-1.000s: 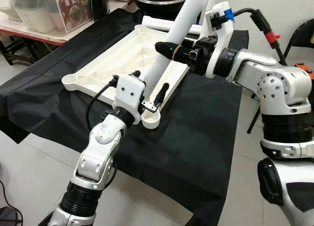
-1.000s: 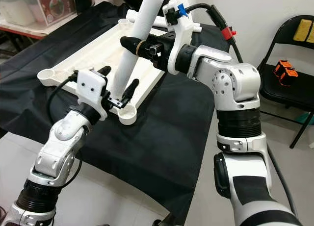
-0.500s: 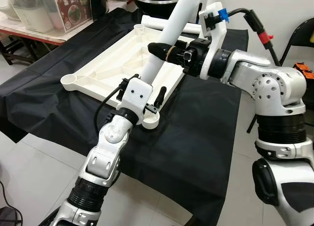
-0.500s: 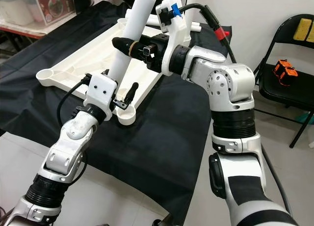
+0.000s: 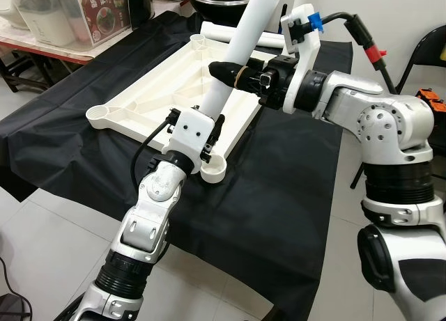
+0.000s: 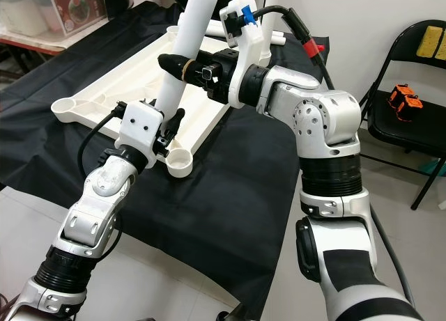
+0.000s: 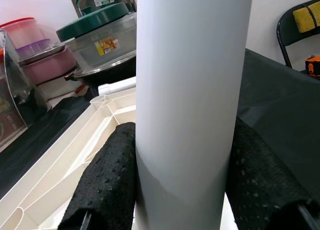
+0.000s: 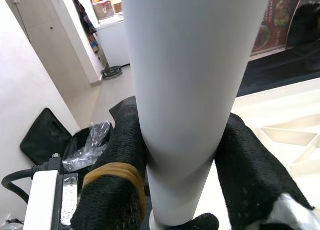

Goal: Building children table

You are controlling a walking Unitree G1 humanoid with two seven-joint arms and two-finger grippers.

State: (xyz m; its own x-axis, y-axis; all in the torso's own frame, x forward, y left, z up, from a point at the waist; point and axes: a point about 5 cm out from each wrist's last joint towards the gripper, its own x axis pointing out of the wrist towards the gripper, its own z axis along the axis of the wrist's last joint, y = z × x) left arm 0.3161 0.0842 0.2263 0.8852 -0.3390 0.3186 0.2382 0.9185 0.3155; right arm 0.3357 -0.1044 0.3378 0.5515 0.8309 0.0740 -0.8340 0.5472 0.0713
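Compared with a second ago, the left gripper (image 5: 213, 131) is now closing around the lower part of the long white plastic table leg (image 5: 237, 53), where earlier its fingers were standing spread beside it. Both black padded fingers (image 7: 107, 177) are pressing against opposite sides of the tube, clasping it. The right gripper (image 5: 226, 69) is grasping the same leg higher up, its fingers wrapping it from either side, one finger wearing a yellowish band. The leg is leaning at a slant, its upper end running out of the picture, and its lower end is hiding behind the left wrist housing, so whether it is sitting in a socket cannot be told. The upturned cream plastic table top (image 5: 150, 91) is lying on the black cloth (image 5: 279, 209), a round corner socket (image 5: 213, 170) showing just below the left gripper. Another white tube (image 5: 226, 34) is lying beyond the table top, partly covered.
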